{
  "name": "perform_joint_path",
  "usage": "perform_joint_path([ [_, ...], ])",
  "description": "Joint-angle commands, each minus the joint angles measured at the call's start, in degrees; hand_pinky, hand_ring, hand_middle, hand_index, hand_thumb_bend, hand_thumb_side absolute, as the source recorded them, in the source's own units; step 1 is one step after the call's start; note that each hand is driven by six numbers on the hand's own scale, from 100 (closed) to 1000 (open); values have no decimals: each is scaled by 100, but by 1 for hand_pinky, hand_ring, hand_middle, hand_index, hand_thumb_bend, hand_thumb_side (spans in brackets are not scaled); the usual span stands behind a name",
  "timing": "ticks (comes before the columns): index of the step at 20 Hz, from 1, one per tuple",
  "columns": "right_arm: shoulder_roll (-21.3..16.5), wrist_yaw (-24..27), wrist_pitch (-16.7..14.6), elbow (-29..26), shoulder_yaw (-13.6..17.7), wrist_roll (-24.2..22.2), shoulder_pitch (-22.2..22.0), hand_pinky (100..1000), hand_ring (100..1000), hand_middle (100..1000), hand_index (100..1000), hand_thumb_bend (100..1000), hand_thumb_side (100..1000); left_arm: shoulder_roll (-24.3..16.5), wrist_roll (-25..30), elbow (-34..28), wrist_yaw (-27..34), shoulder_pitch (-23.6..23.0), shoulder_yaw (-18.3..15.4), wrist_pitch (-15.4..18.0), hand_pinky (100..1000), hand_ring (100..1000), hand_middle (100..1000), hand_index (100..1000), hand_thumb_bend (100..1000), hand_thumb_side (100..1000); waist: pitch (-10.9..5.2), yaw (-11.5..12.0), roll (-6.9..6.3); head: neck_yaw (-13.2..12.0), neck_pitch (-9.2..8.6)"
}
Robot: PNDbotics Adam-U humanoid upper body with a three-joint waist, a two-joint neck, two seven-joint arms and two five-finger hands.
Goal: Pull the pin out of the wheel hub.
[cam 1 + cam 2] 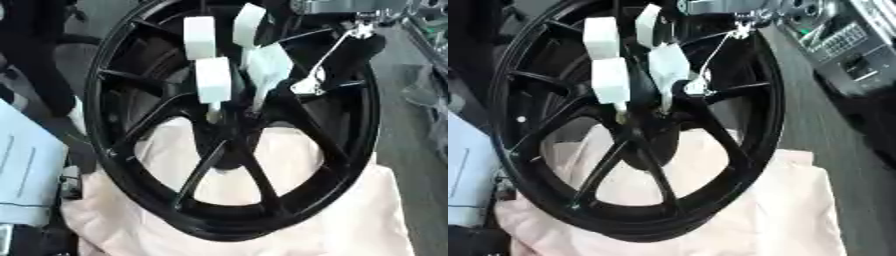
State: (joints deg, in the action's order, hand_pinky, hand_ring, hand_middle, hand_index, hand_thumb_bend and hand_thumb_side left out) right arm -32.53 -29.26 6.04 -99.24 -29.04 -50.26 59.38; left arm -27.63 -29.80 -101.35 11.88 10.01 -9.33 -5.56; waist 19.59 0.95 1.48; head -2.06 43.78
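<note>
Wheel (236, 125), black with thin spokes, lies tilted on a pale pink cloth (350, 220), and it fills most of both views. Its hub (229, 131) sits at the middle where the spokes meet. A metal hand (229, 60) shows at the edge of the view; it enters from the upper right, so it seems to be the right hand. Four white blocks show around the hub, and below one of them is a small pale thing at the top of the hub, which may be part of a pin; I cannot tell whether the blocks are the heads of pins or fingertips, or whether anything pinches or touches the pale thing. A thin silver rod (328, 57) runs from the hand's wrist side toward the upper right of the hub. Left of the wheel there is a light blue sheet (26, 165) at the edge of the view.
</note>
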Motion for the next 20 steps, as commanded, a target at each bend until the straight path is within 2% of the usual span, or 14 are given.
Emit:
perform_joint_path([
  [1, -87, -48, -42, 34, 31, 17, 57, 759, 755, 731, 799, 364, 299, -86, -2, -101, -20, 28, -22, -11, 678, 702, 693, 757, 481, 753, -85, 16, -33, 21, 34],
  [20, -17, 119, 139, 101, -28, 243, 85, 746, 725, 656, 753, 279, 292, -61, -25, -105, -42, 32, 1, -37, 681, 703, 695, 756, 470, 762, -20, 52, -30, 12, 34],
])
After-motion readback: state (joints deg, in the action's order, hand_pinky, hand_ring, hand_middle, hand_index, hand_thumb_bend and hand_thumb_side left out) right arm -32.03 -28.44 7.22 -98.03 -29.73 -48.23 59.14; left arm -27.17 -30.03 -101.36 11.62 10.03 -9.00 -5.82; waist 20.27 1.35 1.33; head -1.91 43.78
